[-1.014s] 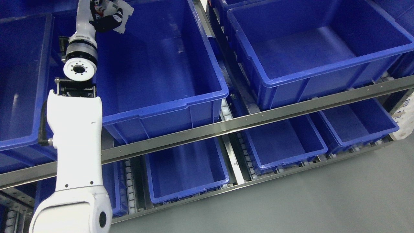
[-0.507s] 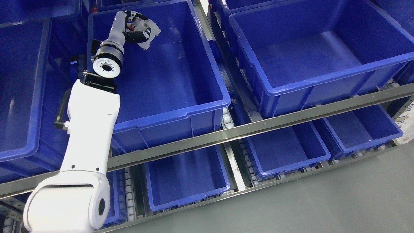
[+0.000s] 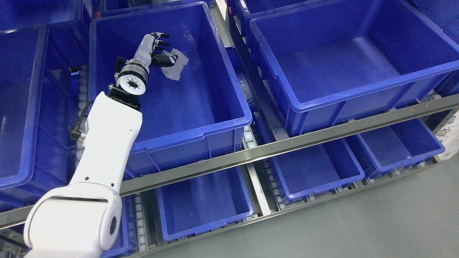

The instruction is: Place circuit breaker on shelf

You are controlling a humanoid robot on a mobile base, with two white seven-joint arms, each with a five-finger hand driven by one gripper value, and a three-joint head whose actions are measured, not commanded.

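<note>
**Left hand in the upper bin, bag at its fingers**

Nearest you is grey floor (image 3: 376, 222), running along the bottom right. Just beyond it sits the lower shelf level, where you see four blue bins side by side, the leftmost partly behind the arm. A steel rail (image 3: 287, 145) crosses the picture above them on a slant, rising to the right.

Your left arm (image 3: 96, 161) comes in from the lower left as a large white casing, crosses the rail and reaches into the middle upper bin (image 3: 200, 122). Past the round wrist flange, the left hand (image 3: 154, 52) is inside that bin, above its floor and towards the back left. Its dark fingers (image 3: 163, 36) look partly stretched out rather than clenched. A pale, translucent bag (image 3: 174, 66), which seems to hold the circuit breaker, is at the fingertips, above the bin floor. You cannot tell whether the fingers grip the bag or merely touch it; the contents are too blurred to make out.

To the right another large upper bin (image 3: 344, 96) stands apart across a roller track. To the left a further bin (image 3: 21, 107) runs out of frame. More bins line the back edge.
</note>
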